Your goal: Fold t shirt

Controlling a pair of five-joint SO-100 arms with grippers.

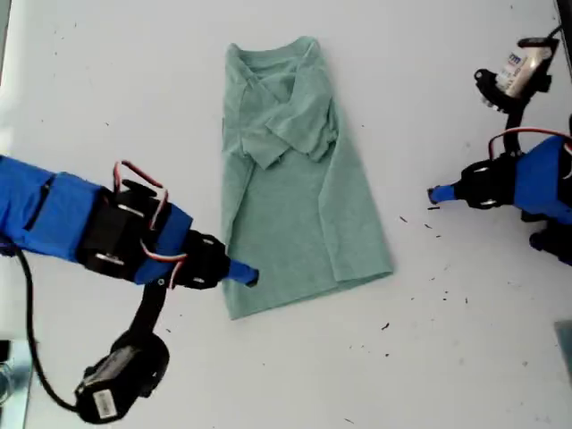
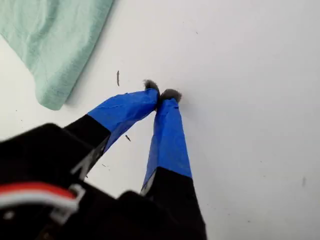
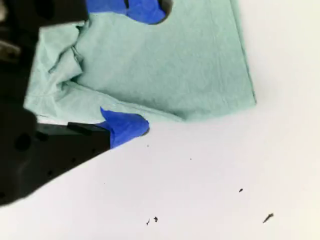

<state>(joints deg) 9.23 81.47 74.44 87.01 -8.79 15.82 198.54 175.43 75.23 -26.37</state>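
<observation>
The pale sage-green t shirt (image 1: 295, 197) lies on the white table, laid out broad with its sides folded in, with its round neck toward the exterior view's top and a sleeve doubled over the chest. My second gripper (image 1: 243, 273) is open at the shirt's hem corner on the exterior view's left. One fingertip (image 3: 150, 10) is over the shirt (image 3: 175, 65) and the other fingertip (image 3: 127, 125) sits at its edge. My first gripper (image 2: 161, 95) is shut on nothing, above bare table at the exterior view's right (image 1: 435, 193). It is well apart from the shirt corner (image 2: 55, 45).
Small dark specks (image 1: 386, 327) are scattered on the white table (image 1: 107, 80) near the shirt's hem and toward the exterior view's right. Both arms' black motor housings and cables sit at the exterior view's two sides.
</observation>
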